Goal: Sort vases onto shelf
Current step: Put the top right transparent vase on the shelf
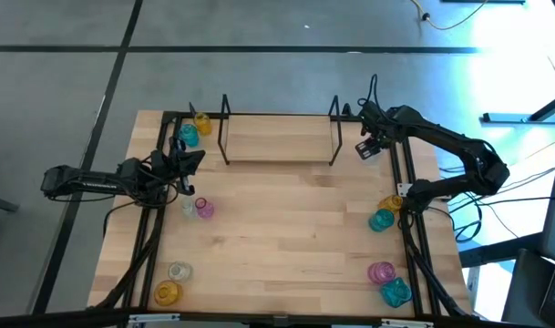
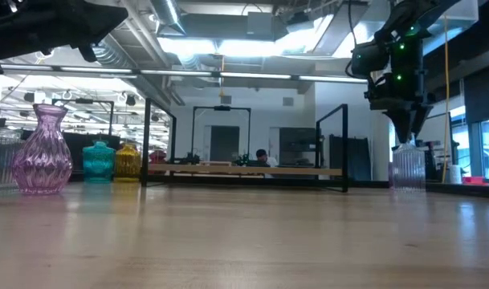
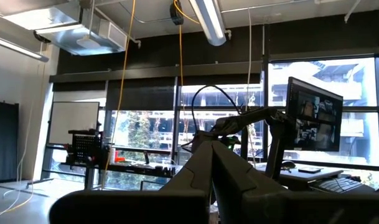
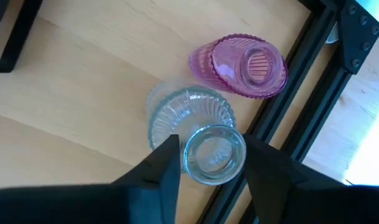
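A: Right gripper [image 4: 205,163] status?
B: Fingers straddle clear vase's [image 4: 198,134] neck, gap each side, no pinch. Vase beside pink vase [image 4: 242,65], just right of shelf [image 1: 279,143].
A: Left gripper [image 1: 188,162]?
B: Pressed together, empty, raised at left edge.

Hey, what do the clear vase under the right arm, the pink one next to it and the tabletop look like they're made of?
Clear vase: likely glass, ribbed, see-through.
Pink vase: likely tinted glass, fluted, glossy.
Tabletop: light wood, visible grain and plank seams.
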Motion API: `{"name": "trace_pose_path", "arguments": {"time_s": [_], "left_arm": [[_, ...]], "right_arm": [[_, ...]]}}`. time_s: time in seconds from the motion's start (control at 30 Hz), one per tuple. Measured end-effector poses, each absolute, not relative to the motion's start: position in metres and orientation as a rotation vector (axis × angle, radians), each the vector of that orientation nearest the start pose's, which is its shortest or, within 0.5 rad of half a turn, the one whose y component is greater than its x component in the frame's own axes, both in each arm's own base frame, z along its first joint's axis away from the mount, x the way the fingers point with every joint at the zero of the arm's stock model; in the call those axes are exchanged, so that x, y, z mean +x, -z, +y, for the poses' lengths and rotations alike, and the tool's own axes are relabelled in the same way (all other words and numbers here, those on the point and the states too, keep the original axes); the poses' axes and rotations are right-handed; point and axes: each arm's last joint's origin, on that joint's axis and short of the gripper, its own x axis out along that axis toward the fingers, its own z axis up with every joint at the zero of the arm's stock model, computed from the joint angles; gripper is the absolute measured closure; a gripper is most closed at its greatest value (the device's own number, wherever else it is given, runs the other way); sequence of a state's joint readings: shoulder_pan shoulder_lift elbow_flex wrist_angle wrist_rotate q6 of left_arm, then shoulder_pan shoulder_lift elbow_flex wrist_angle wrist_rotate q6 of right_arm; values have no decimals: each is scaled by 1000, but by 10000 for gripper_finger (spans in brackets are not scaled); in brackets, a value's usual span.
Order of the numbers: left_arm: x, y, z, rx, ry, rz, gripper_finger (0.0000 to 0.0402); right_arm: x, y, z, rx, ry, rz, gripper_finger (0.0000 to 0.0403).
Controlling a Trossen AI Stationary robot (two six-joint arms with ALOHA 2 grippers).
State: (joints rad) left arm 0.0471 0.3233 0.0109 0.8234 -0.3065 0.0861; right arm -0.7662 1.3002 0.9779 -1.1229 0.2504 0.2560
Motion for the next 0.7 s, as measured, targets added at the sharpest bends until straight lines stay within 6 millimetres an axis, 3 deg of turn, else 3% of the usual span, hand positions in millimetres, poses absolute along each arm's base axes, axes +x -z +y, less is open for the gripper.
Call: {"name": "trace_pose_path", "arguments": {"time_s": [0.17, 0.37, 0.7], "left_arm": [[104, -216, 14, 17, -368, -494, 400], [104, -216, 14, 17, -368, -494, 400], [104, -216, 14, 11, -391, -494, 400]], "right_arm": [[149, -243, -153, 557, 994, 1351, 300], [147, -245, -151, 540, 978, 1356, 304], [156, -261, -113, 507, 818, 1292, 303]]}}
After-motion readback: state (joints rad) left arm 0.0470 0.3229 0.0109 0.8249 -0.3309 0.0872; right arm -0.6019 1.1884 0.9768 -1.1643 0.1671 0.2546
